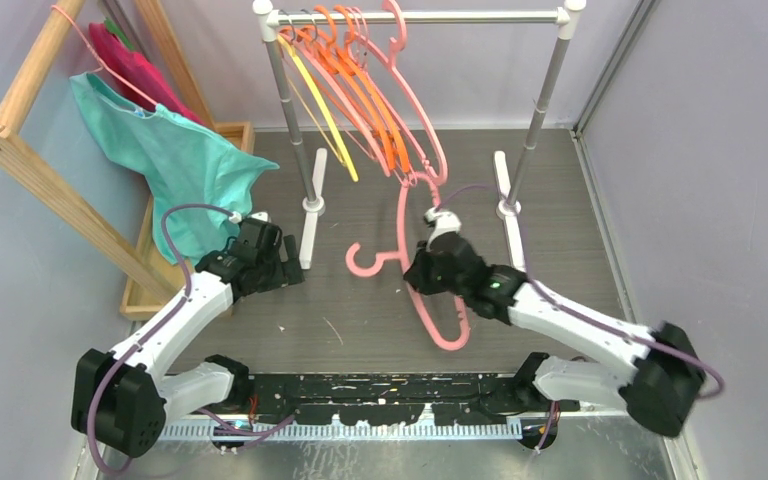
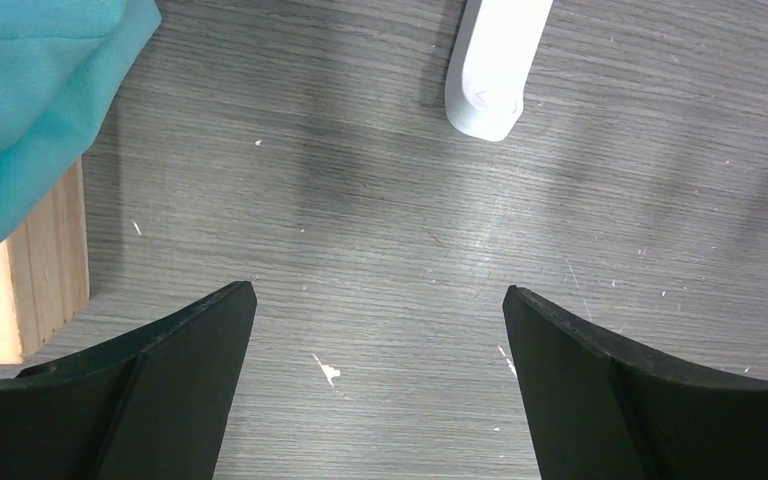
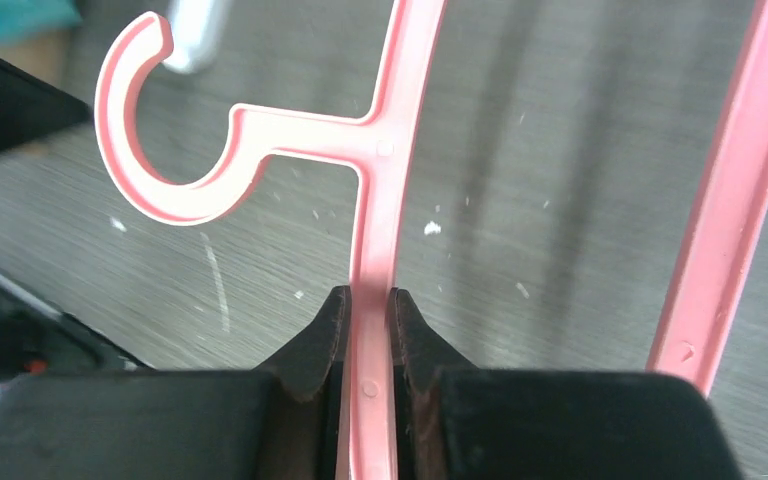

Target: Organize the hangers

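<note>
Right claw (image 3: 368,298) pinches a thin pink hanger (image 3: 380,200) with curled hook

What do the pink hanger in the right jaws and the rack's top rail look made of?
The pink hanger looks like moulded plastic with a smooth, slightly glossy finish; its raised edges and small round mould marks suggest this. The rail seems to be metal: a thin silvery tube with a bright sheen, though it could be plated.

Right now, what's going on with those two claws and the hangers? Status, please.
Left gripper open, empty, over table. Right gripper shut on pink hanger, low, in front of rack. Other hangers bunched at left end of rail; right stretch free.
</note>
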Controlling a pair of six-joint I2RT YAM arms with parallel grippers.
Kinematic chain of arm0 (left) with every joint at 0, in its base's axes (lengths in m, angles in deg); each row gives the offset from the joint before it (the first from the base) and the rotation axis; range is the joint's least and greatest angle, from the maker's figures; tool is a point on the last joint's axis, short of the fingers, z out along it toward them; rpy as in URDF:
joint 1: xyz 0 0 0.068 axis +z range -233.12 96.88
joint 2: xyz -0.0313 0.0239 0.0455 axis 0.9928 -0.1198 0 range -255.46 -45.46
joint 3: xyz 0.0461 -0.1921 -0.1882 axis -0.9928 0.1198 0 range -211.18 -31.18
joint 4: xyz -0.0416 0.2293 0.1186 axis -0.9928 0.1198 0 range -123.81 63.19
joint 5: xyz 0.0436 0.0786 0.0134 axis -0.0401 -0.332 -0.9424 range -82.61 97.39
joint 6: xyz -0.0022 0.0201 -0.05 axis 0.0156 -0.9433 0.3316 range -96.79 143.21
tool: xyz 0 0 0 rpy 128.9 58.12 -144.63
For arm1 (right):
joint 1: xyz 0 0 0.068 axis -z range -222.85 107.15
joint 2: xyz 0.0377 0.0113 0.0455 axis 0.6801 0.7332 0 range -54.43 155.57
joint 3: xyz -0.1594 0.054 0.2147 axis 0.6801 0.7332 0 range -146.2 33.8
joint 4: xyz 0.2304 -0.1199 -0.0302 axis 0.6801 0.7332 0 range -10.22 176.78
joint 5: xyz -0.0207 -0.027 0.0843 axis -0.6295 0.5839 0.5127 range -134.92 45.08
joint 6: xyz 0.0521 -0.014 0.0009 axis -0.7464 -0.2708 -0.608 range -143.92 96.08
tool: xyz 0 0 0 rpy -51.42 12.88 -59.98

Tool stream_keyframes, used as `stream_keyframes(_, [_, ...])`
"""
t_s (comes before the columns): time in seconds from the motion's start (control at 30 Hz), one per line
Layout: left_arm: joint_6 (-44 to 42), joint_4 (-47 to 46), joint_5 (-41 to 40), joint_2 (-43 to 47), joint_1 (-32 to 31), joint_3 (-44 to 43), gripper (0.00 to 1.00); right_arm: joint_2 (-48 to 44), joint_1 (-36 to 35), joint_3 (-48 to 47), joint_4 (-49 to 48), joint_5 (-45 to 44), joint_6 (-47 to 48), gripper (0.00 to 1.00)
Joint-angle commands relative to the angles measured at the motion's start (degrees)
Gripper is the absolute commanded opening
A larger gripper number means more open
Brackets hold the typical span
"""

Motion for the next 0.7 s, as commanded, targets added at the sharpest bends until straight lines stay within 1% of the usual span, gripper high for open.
stream_keyframes(0.0, [-0.63,-1.07,0.28,-1.3,0.1,-2.9,0.98,-12.01,7.39,-3.45,4.41,9.45,4.58,0.01])
stream_keyframes(0.13, [-0.68,-1.54,0.39,-1.87,0.05,-2.54,0.98,-15.17,12.16,-10.7,11.82,14.66,7.54,0.01])
stream_keyframes(0.37, [-1.01,-1.94,-0.51,-2.07,0.05,-1.48,0.98,-17.53,14.93,-19.56,20.4,20.7,9.93,0.01])
stream_keyframes(0.5, [-0.81,-2.74,-0.19,-1.94,0.09,-0.46,0.98,-18.91,15.05,-23.59,26.35,19.76,10.85,0.01])
stream_keyframes(0.67, [-0.24,-4.1,0.48,-1.98,0.1,0.43,0.98,-21.79,15.0,-26.05,30.91,14.78,11.38,0.01])
